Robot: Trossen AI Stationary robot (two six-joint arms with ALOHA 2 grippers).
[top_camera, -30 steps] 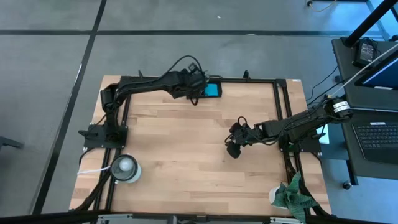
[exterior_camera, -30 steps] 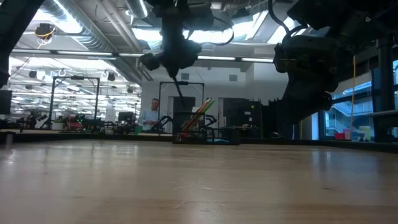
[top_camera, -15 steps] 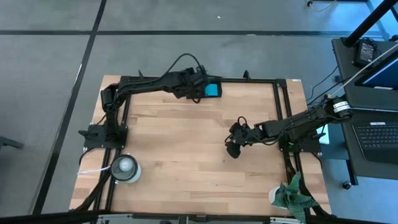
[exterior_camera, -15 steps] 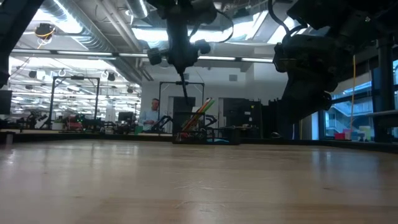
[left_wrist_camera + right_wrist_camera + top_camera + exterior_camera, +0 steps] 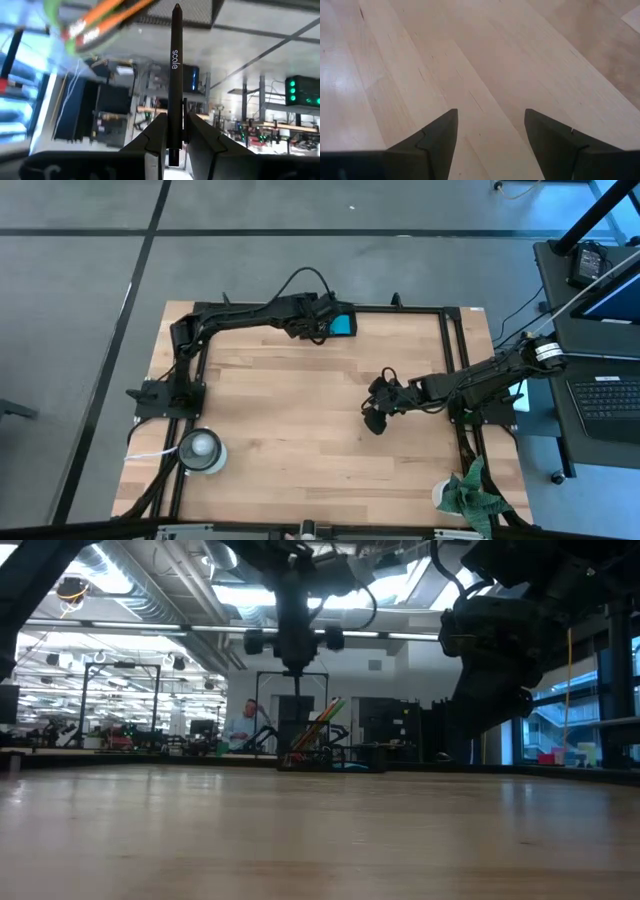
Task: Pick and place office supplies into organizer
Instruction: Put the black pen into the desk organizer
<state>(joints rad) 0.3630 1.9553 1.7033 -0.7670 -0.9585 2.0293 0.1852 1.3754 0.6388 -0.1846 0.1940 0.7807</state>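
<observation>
Grey floor surrounds the wooden table [image 5: 300, 420] that we see from above, bordered by a black metal frame [image 5: 455, 380]. At its far edge the left gripper [image 5: 322, 323] sits right at the organizer [image 5: 340, 323], where a blue note pad [image 5: 343, 325] shows. The right gripper [image 5: 375, 418] hangs over bare wood near the table's middle, well apart from the organizer. A white roll [image 5: 200, 448] stands at the near left corner and a green cloth [image 5: 470, 492] lies at the near right corner.

From table height we look across the boards into a large lit room, where a person [image 5: 240, 725] stands far behind. The left gripper [image 5: 296, 665] hangs above the organizer [image 5: 320, 758], a thin dark pen [image 5: 298, 685] pointing down from it toward the upright pencils [image 5: 325, 720]. The right gripper [image 5: 495, 660] looms dark on the right, clear of the table.

Through the left wrist camera we see the jaws closed narrowly on a black pen [image 5: 175, 75] that runs straight out from between them; orange pencils [image 5: 100, 25] and a green shape cross the corner beyond.

Through the right wrist camera we see the jaws spread wide with nothing between them, only pale wood [image 5: 485, 75] beneath.
</observation>
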